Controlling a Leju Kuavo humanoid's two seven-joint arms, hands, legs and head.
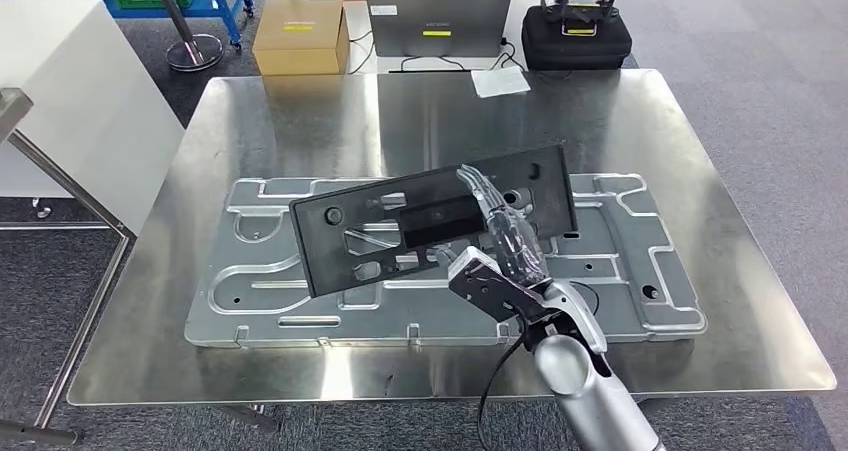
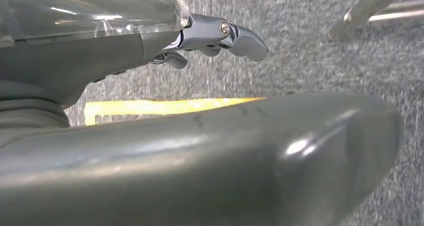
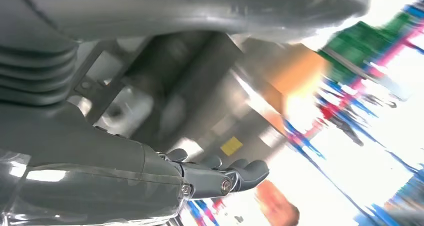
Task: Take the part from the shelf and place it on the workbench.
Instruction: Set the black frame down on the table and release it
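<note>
The right hand (image 1: pixel 510 246) is open in front of the black part (image 1: pixel 430 221), which is tilted over the stamped metal plate (image 1: pixel 640 291) on the worktop (image 1: pixel 300 111), probably just let go. The left hand (image 2: pixel 210 40) holds nothing, fingers (image 2: pixel 245 40) loosely apart.

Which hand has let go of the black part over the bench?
Right. The right hand is open and has let go of the black plastic part over the metal panel on the workbench; the left hand hangs over carpet.
</note>
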